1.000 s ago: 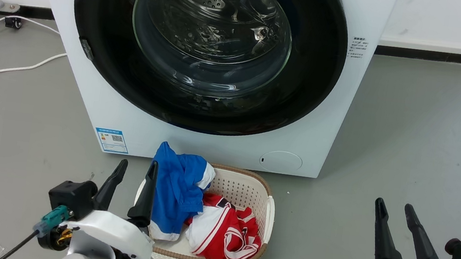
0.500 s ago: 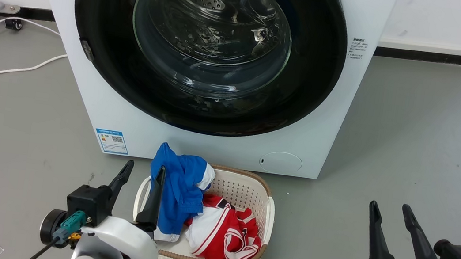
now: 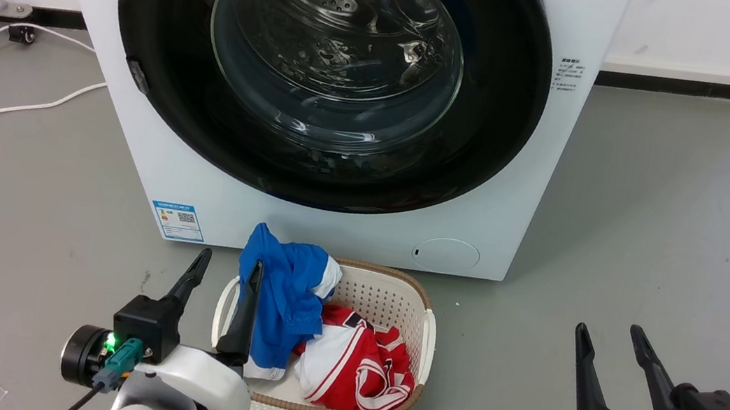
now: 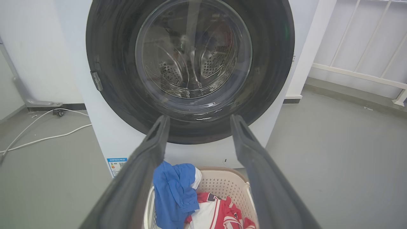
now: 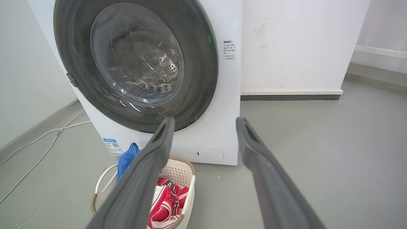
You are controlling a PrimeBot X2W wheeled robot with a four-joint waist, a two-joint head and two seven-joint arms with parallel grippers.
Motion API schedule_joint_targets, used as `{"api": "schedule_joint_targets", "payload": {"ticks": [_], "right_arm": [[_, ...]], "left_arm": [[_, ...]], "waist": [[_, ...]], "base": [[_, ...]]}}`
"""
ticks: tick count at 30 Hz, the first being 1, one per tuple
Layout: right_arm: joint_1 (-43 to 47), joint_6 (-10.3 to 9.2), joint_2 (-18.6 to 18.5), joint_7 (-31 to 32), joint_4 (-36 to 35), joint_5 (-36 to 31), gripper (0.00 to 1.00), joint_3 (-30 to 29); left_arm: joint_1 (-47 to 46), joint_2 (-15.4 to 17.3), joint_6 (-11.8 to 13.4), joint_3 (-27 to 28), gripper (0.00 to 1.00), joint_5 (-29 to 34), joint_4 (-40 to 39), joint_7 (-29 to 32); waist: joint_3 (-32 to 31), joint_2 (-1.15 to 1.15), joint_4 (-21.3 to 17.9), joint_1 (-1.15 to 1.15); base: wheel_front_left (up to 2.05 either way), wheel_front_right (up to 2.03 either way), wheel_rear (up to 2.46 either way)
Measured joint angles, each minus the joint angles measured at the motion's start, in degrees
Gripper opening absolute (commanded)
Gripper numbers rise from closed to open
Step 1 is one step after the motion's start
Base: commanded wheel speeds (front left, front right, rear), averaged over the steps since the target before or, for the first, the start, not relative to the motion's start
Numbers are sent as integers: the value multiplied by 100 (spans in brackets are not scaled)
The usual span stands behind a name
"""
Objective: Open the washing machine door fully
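1. As seen from the head camera, the washing machine (image 3: 152,163) stands on the grey floor (image 3: 652,222) against the white wall (image 3: 712,32), with its front facing the robot.
2. The washing machine door (image 3: 330,66) is closed and lies flush with the machine's white front, spanning almost its full width. A glossy black ring surrounds the clear bulging window, through which the perforated steel drum (image 4: 210,63) shows.
3. A small grey latch piece (image 3: 136,76) sits on the door's left edge.
4. A blue label (image 3: 178,221) marks the lower left corner of the machine's front, and a round cover (image 3: 445,254) marks the lower right.
5. A pale perforated basket (image 3: 388,300) stands on the floor just before the machine's bottom edge. It holds a blue garment (image 3: 283,293), draped over its left rim, and a red and white garment (image 3: 358,366).
6. The left gripper (image 3: 230,260) is at the basket's left rim, its two fingers spread and holding nothing. One finger shows in front of the rim and the blue garment; contact cannot be told.
7. The right gripper (image 3: 608,328) is over bare floor, well apart from the basket on its right side. Its fingers are likewise spread and empty.
8. Both grippers point toward the door and are well apart from it.
9. White cables (image 3: 11,109) lie on the floor left of the machine.
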Motion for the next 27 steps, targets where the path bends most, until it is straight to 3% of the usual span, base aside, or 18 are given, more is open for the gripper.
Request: {"api": "schedule_joint_targets", "payload": {"ticks": [27], "right_arm": [[40,9,10,-286,1,-534,100,-15]], "left_arm": [[-44,-325,-303,344,100,857,368,-269]], "waist": [[41,0,5,0]], "base": [[0,0,0]]}}
